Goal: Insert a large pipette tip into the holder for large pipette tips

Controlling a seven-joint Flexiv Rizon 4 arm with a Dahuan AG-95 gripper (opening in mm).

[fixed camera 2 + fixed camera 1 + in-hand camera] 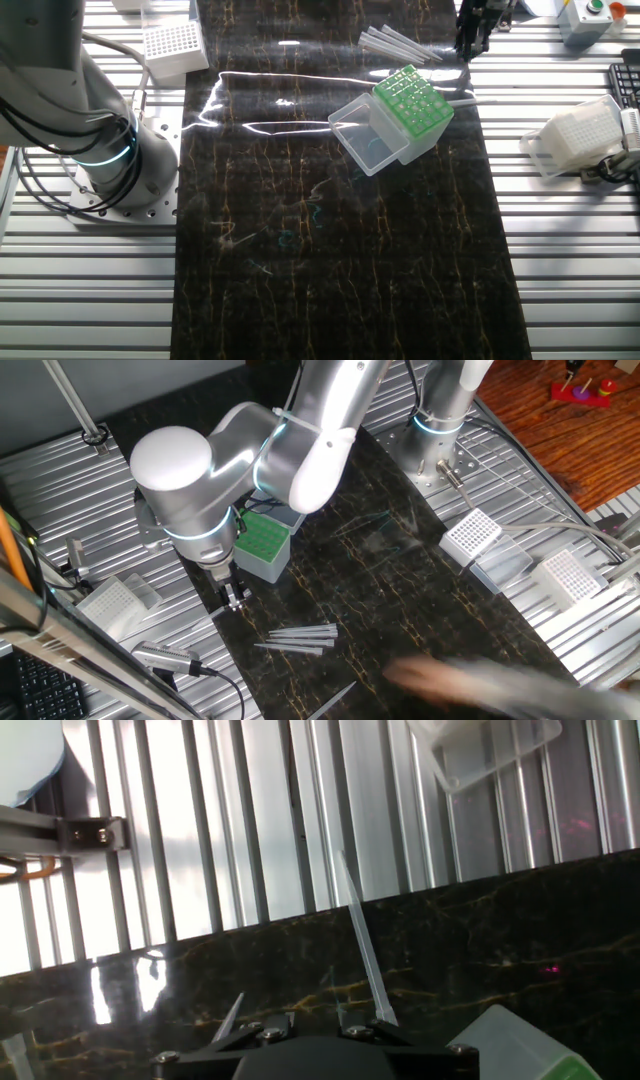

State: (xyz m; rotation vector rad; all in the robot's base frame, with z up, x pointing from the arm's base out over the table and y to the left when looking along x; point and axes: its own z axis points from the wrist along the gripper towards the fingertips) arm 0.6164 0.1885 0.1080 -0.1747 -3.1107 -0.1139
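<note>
Beside the green-topped holder [265,544], gripper [234,596] empty near a large pipette tip [362,942].
Tip looks light, thin, slippery and easily bent; best pinched at its wide collar; spare tips [300,637] lie near on the mat; holder lid open.

Three white grid-topped racks [471,536] [567,575] sit on the slatted table [520,480].

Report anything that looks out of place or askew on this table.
The green-topped holder sits skewed on the dark mat, its clear lid hanging open. Loose pipette tips lie scattered flat on the mat. One tip juts crookedly over the mat's edge.
</note>
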